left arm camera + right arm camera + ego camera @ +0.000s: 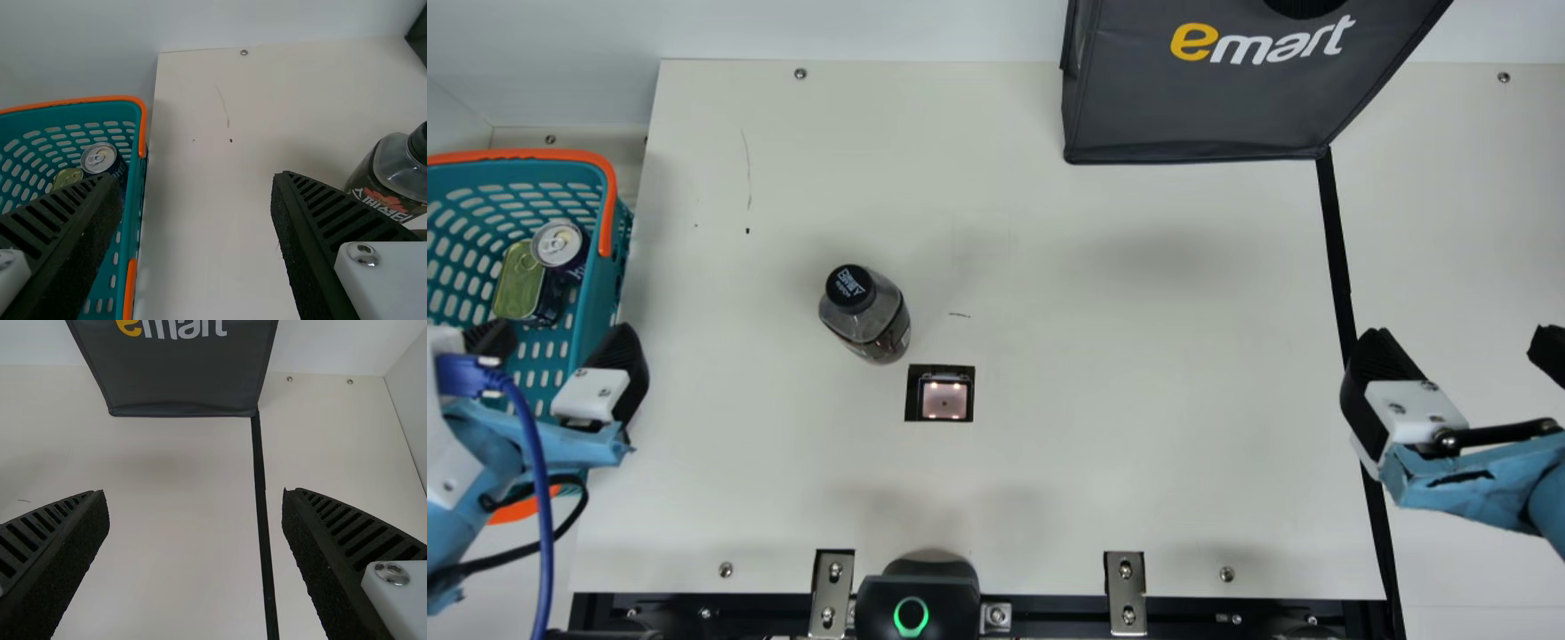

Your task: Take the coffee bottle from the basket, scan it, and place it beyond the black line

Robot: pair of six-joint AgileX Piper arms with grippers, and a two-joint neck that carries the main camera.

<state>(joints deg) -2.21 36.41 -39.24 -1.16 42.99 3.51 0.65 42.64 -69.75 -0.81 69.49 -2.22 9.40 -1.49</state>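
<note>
The coffee bottle (885, 329) is already out of the basket (611, 200), upright on the surface (1138, 356) left of centre, just beside the scanner window (944, 402) on its far-left side. The left tool (559, 340) is spread wide with nothing between its fingers, over the near part of the basket. The right tool (1464, 342) is also wide open and empty, out at the right by the black line (1334, 231).

Whether the scan is done cannot be told from here, so the step in hand looks to be picking the bottle up, for the window or for the carry right. Come in low and level, one finger each side of the body, and centre before closing; pinching only the cap could let the bottle swing or slip. Squeeze firmly but gently, as the plastic may give. Lift straight up so the base doesn't catch the window's edge. If a scan is needed, turn the code squarely to the glass and pause. Then pass well near of the dark bag (1200, 107) and set the base down flat, wholly right of the line, before letting go.
</note>
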